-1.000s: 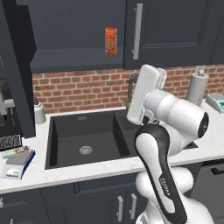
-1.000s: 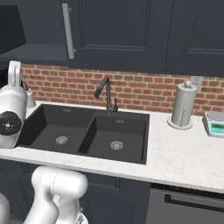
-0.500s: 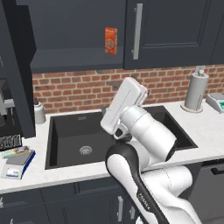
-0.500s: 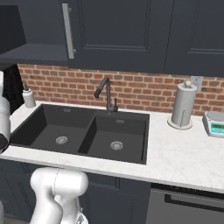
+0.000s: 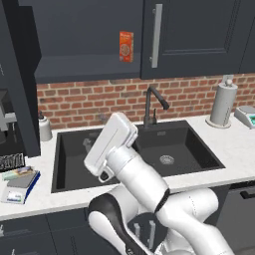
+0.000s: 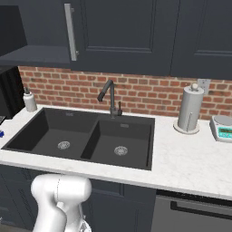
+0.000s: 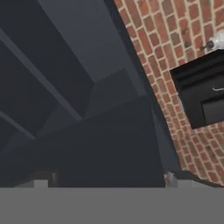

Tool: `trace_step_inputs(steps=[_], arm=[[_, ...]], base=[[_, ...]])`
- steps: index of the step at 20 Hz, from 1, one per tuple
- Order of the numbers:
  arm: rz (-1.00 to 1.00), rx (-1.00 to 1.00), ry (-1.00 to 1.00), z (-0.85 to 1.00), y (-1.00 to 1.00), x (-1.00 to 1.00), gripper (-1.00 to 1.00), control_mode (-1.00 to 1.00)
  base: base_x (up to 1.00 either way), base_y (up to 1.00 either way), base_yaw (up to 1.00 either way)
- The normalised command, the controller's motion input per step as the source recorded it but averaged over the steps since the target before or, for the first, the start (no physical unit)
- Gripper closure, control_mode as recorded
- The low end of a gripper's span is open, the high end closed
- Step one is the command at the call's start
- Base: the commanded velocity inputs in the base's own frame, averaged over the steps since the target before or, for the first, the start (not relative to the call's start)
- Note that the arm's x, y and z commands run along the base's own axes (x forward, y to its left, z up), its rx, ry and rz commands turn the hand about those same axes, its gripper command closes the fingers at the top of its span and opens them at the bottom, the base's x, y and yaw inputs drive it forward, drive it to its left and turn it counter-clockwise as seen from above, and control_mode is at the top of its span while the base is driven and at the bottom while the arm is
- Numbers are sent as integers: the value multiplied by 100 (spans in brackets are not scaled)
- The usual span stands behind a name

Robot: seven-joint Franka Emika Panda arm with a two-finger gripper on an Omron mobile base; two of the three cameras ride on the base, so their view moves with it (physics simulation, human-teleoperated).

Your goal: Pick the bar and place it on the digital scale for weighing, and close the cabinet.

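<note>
And the bar (image 5: pixel 18 173) lies flat on the digital scale (image 5: pixel 20 185), down at the counter's (image 5: pixel 234 149) left end, beside the black double sink (image 5: pixel 134 149). Above, the cabinet (image 5: pixel 74 40) stands open, an orange box (image 5: pixel 126 46) upright on its shelf. The gripper (image 7: pixel 109 181) has its fingertips (image 7: pixel 41 183) spread wide, nothing between them, facing the dark cabinet door and brick wall (image 7: pixel 175 57).

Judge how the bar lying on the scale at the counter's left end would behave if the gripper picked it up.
The bar looks thin and flat, so probably light. Its wrapper may be slippery and crinkle under a pinch. Lying flat on the digital scale, it seems unlikely to roll, but could slide off if nudged.
</note>
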Motion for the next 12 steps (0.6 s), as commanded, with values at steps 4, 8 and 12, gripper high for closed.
trace_step_inputs(steps=[4, 8, 12], arm=[[1, 0, -14, -1, 72, -62, -100, -100], [0, 0, -11, 0, 69, -69, -100, -100], [0, 0, -10, 0, 50, -80, -100, -100]], base=[[0, 0, 0], [0, 0, 0], [0, 0, 0]])
